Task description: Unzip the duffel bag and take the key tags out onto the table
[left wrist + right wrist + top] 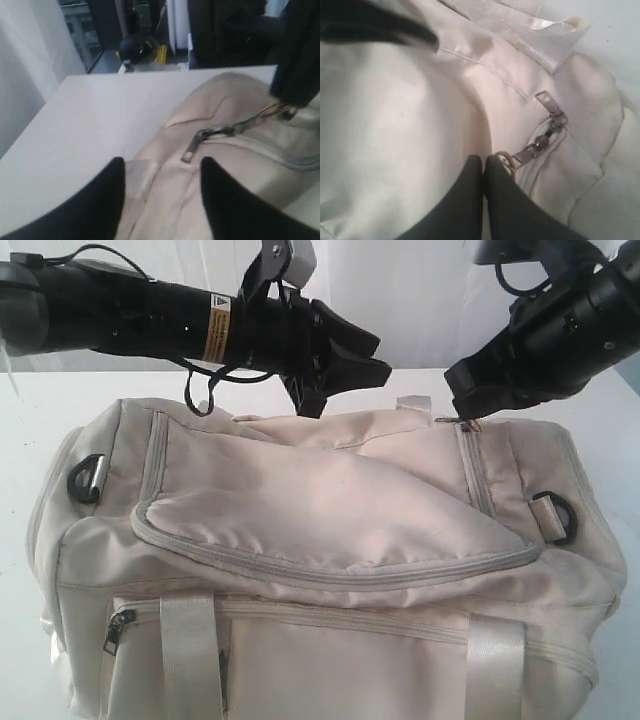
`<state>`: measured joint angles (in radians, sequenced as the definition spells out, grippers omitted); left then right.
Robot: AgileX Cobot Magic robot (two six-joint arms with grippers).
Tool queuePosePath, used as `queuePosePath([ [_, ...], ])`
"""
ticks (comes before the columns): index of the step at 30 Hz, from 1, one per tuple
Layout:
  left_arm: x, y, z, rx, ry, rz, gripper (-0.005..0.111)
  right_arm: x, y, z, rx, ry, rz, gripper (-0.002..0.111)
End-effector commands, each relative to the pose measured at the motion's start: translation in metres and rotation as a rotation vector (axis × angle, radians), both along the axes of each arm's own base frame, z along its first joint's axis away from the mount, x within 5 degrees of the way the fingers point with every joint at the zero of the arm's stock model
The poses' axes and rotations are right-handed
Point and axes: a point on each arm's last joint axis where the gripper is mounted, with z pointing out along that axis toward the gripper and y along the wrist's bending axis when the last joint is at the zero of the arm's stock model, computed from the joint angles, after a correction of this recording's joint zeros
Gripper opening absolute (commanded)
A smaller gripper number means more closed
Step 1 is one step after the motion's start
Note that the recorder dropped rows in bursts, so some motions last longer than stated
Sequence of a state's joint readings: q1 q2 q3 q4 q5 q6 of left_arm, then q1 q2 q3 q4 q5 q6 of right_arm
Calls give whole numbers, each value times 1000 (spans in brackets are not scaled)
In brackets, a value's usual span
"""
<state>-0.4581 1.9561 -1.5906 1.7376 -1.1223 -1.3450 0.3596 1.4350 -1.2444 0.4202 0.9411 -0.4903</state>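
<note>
My left gripper (162, 161) is spread wide and holds nothing. Its two black fingers (112, 200) hang apart over the far edge of the duffel bag (330, 510), touching neither fabric nor metal. A flat zipper pull (192, 148) lies on the cloth just beyond the gap between them. My right gripper (483, 159) has its jaws pressed together, the tips down on the bag's top panel. A small metal ring (505, 160) sits hard against one tip, but I cannot tell whether it is pinched or only touching. From that ring a short run of metal leads through a zipper slider (538, 145) to the flat pull. A folded satin handle (545, 25) lies on the cloth near that hardware, beside the zipper line. In the exterior view the left arm stretches across above the back of the bag, and the puffed top flap rises between the camera and both grippers. The bag sits on the white table (100, 115) with its long axis running side to side across the exterior view. A black D-ring marks the left end (85, 478) and another the right end (556, 517). Its front faces the camera, showing two webbing straps (190, 650) and a pocket zipper pull (117, 630).
</note>
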Motion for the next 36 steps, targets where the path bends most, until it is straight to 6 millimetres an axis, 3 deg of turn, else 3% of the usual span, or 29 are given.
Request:
queuePosePath([
  [1, -12, -5, 9, -30, 9, -83, 76, 0, -1, 4, 9, -34, -7, 0],
  [13, -18, -43, 2, 65, -163, 67, 72, 0, -1, 4, 10, -36, -10, 0],
  [26, -13, -58, -50, 121, -52, 11, 72, 4, 0, 6, 23, -77, -29, 0],
  [30, -17, -61, -52, 114, -40, -23, 72, 6, 0, 7, 29, -93, -36, 0],
  [31, -16, -62, -53, 119, -44, -12, 70, 6, 0, 7, 30, -96, -38, 0],
  [36, -22, -69, -53, 122, -45, -19, 24, 6, 0, 7, 30, -97, -38, 0],
])
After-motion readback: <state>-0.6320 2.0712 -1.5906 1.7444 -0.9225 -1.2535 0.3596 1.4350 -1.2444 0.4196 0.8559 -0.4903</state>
